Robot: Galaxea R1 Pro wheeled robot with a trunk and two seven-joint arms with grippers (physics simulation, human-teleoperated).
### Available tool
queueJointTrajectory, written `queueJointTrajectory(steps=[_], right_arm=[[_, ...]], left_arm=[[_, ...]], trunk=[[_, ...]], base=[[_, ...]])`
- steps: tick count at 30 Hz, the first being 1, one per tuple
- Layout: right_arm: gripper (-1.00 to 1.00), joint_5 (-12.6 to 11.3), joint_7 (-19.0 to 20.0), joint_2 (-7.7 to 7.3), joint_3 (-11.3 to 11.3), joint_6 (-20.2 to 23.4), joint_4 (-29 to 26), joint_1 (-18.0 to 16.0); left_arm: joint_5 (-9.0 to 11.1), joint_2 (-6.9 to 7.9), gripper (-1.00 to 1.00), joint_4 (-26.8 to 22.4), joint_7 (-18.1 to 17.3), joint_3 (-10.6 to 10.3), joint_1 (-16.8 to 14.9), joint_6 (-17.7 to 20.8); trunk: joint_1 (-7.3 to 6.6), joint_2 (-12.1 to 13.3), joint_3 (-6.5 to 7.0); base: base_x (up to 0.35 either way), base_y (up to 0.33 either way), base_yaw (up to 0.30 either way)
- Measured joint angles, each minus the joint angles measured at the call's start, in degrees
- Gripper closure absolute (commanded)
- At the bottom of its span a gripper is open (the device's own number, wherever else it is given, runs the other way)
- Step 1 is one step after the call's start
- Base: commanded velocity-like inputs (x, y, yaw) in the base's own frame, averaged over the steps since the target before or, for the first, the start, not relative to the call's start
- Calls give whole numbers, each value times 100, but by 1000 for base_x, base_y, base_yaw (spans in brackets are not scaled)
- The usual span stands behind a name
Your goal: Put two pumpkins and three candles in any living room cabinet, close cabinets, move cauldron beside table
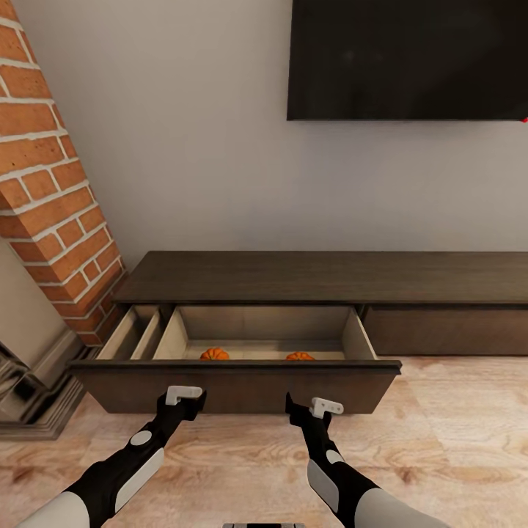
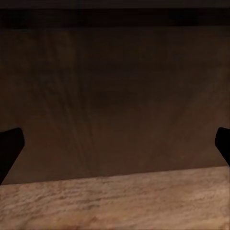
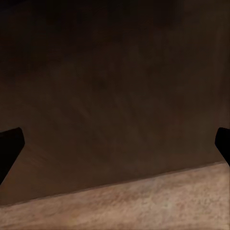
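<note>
Left gripper [image 1: 183, 397], right gripper [image 1: 320, 408]: fingers apart, empty, near open dark brown wooden cabinet [image 1: 235, 385] drawer front; two small orange ribbed pumpkins [image 1: 214, 354] inside, beyond.

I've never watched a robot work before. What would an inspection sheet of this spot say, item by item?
Surface: pale wooden floor; the cabinet top is bare.
Job's things: cabinet with one drawer pulled open; two pumpkins inside it.
Clutter: nothing seen.
Claws: left claw and right claw both open, empty, facing the drawer front.
Cables: nothing seen.
Surroundings: brick column, grey wall, dark screen above the cabinet.
</note>
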Motion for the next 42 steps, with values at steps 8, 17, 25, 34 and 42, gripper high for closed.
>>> queueJointTrajectory(steps=[8, 17, 25, 34, 42], right_arm=[[-100, 2, 1, 0, 0, -6, 0, 0], [-100, 3, 0, 0, 0, -7, 0, 0], [-100, 3, 2, 0, 0, -7, 0, 0], [-100, 3, 2, 0, 0, -7, 0, 0], [-100, 3, 2, 0, 0, -7, 0, 0]], left_arm=[[-13, -8, -100, 3, 0, -3, 0, 8], [-25, -16, -100, 6, 0, -3, 0, 12], [-4, -17, -100, 15, -1, 5, 2, 17], [-10, -10, -100, 14, -7, 0, 2, 18], [-5, -9, -100, 13, -4, 4, 2, 13]], trunk=[[-1, 0, 0], [0, 0, 0], [-3, 0, 0], [-3, 0, 0], [-3, 0, 0]], base=[[97, 0, 0], [17, 0, 0], [196, 0, 0], [250, 0, 0], [251, 0, 0]])
